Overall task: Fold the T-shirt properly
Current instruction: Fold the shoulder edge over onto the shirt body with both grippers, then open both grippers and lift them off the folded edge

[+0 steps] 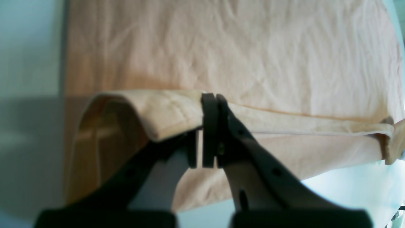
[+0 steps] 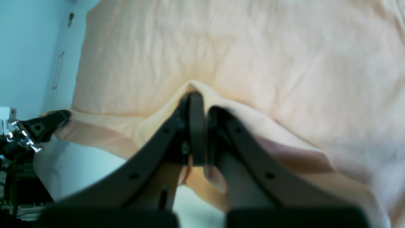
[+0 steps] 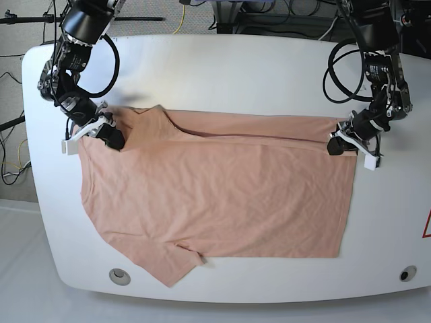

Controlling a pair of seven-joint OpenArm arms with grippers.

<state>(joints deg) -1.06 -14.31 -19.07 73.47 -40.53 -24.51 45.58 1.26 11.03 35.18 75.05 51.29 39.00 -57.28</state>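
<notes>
The salmon-pink T-shirt (image 3: 222, 195) lies spread flat on the white table (image 3: 236, 74), its far edge turned over into a narrow folded strip. Its print does not show. My right gripper (image 3: 113, 138) is shut on the shirt's far edge at the sleeve end, on the base view's left. In the right wrist view the right gripper (image 2: 198, 101) pinches a raised fold of the cloth (image 2: 253, 57). My left gripper (image 3: 339, 143) is shut on the far corner at the hem end. In the left wrist view the left gripper (image 1: 209, 99) holds the lifted folded edge of the shirt (image 1: 253, 57).
Cables (image 3: 195, 10) hang behind the table's back edge. Two round fittings (image 3: 120, 274) (image 3: 404, 273) sit near the front edge. A red mark (image 3: 426, 225) is at the table's right edge. The left arm's gripper (image 2: 47, 123) shows at the left of the right wrist view.
</notes>
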